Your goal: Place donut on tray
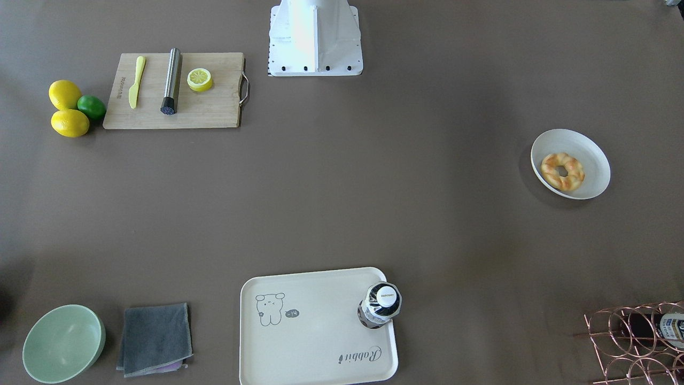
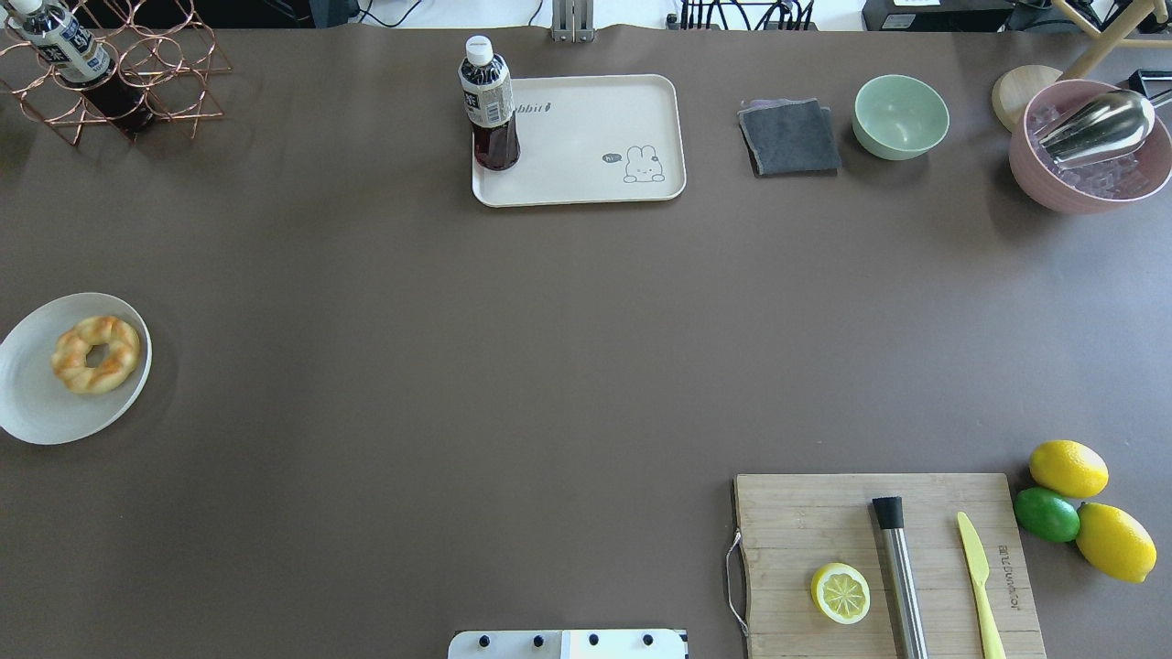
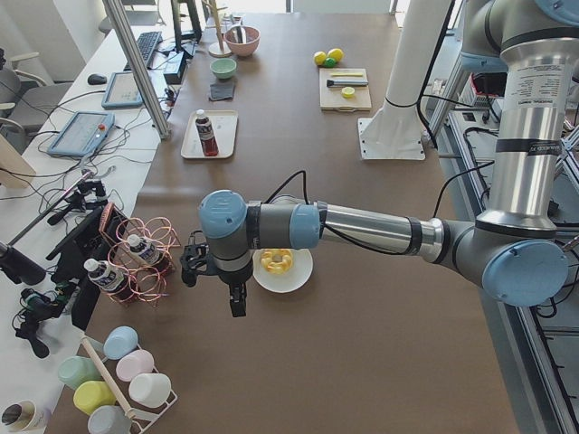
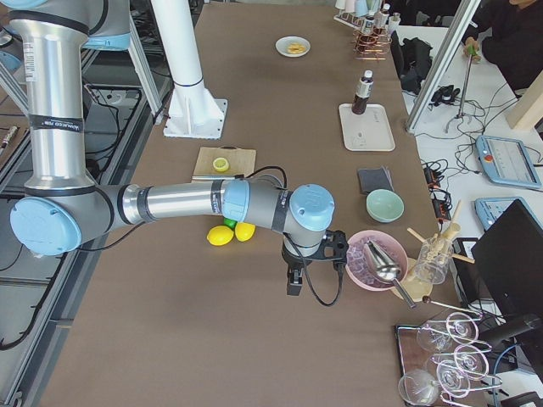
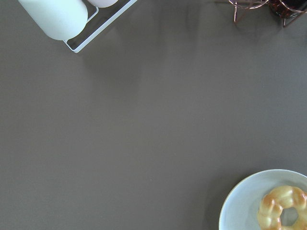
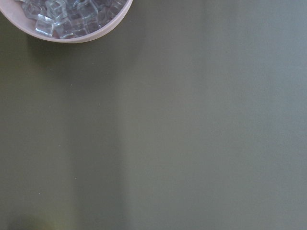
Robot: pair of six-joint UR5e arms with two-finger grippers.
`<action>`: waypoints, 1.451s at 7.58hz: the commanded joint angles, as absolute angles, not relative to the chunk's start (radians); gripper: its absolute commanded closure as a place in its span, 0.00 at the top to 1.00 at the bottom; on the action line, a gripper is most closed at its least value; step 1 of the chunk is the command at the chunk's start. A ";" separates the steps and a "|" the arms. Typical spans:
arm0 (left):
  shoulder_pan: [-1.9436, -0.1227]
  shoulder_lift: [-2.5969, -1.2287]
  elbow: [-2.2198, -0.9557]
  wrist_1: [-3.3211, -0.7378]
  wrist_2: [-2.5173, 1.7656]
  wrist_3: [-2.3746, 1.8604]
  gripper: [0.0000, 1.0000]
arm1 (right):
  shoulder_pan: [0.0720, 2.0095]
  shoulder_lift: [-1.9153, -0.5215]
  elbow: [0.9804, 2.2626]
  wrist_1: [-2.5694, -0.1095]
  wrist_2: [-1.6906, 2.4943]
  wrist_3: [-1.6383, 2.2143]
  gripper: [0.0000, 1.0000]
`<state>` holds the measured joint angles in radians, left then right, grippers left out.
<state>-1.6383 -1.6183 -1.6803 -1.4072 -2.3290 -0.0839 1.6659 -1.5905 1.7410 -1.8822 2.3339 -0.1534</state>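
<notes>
The donut lies on a round white plate at the table's left edge; it also shows in the front-facing view and at the lower right of the left wrist view. The cream tray with the rabbit drawing sits at the far middle, with a dark drink bottle standing on its left corner. My left gripper hangs above the table beside the plate, apart from the donut. My right gripper hangs near a pink bowl. I cannot tell whether either gripper is open or shut.
A wooden cutting board with a lemon half, steel tube and yellow knife is near right; lemons and a lime lie beside it. A green bowl, grey cloth, pink ice bowl and copper rack line the far edge.
</notes>
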 commanded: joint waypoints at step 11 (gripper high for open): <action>-1.612 -1.617 -1.577 -1.594 -2.255 -0.090 0.98 | 1.677 -1.592 1.746 -1.882 2.336 -0.155 1.00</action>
